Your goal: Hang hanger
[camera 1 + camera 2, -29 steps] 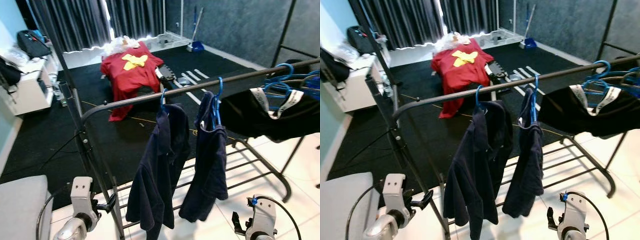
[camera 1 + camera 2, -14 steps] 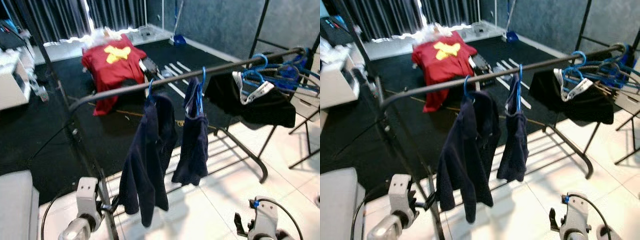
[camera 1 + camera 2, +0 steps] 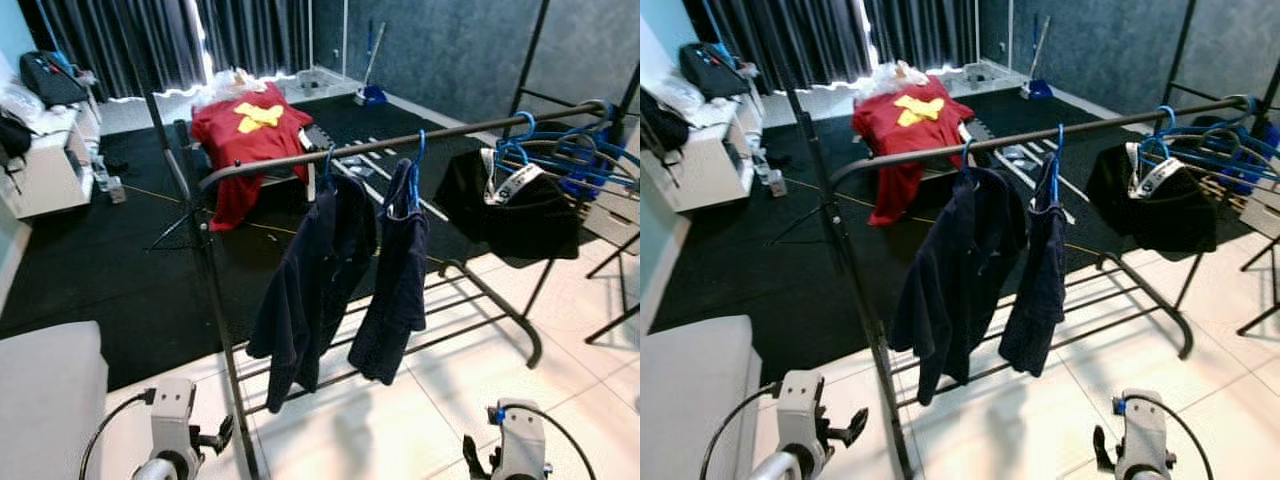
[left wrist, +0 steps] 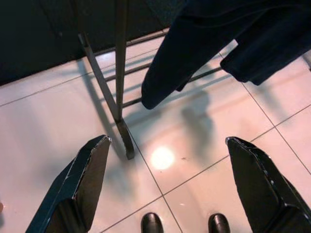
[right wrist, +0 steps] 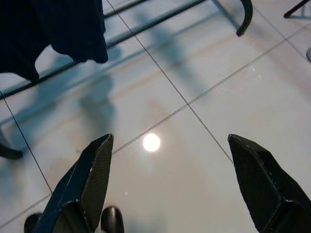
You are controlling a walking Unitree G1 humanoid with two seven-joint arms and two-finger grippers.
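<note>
Two blue hangers [image 3: 418, 165] are hooked on the black rail [image 3: 470, 127], each draped with a dark navy garment [image 3: 315, 275]. More blue hangers [image 3: 570, 150], seemingly bunched, are hung at the rail's right end.

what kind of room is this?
Likely a home laundry or spare room: a black garment rack holding dark shirts on blue hangers, a tiled floor, and curtains behind.
</note>
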